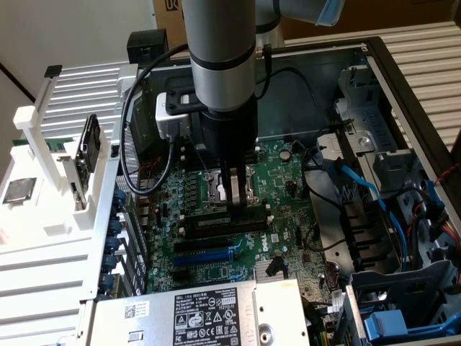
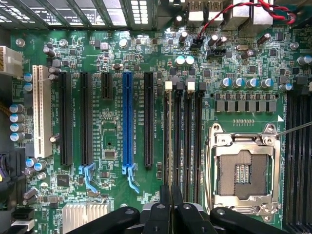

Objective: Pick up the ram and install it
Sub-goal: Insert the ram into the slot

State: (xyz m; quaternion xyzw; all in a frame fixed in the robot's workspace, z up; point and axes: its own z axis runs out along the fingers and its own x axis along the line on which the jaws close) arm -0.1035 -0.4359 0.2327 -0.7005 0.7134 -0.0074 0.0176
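The ram (image 1: pixel 216 222) is a long thin stick with a pale sticker. It stands on edge in a black memory slot of the green motherboard (image 1: pixel 281 180), just in front of the silver processor socket (image 1: pixel 250 193). My gripper (image 1: pixel 235 206) comes straight down onto its middle, the fingers close together on its top edge. In the wrist view the gripper (image 2: pixel 171 197) sits over the outermost of the memory slots (image 2: pixel 188 136), beside the open socket (image 2: pixel 242 173). Seen edge-on there, the ram is hard to tell from the slot.
The board lies in an open computer case with a labelled power supply (image 1: pixel 194 313) in front and blue cables (image 1: pixel 360 184) at the exterior view's right. A white rack (image 1: pixel 43 216) at the left holds a square silver chip (image 1: pixel 18 189). A blue expansion slot (image 2: pixel 127 122) runs parallel to the memory slots.
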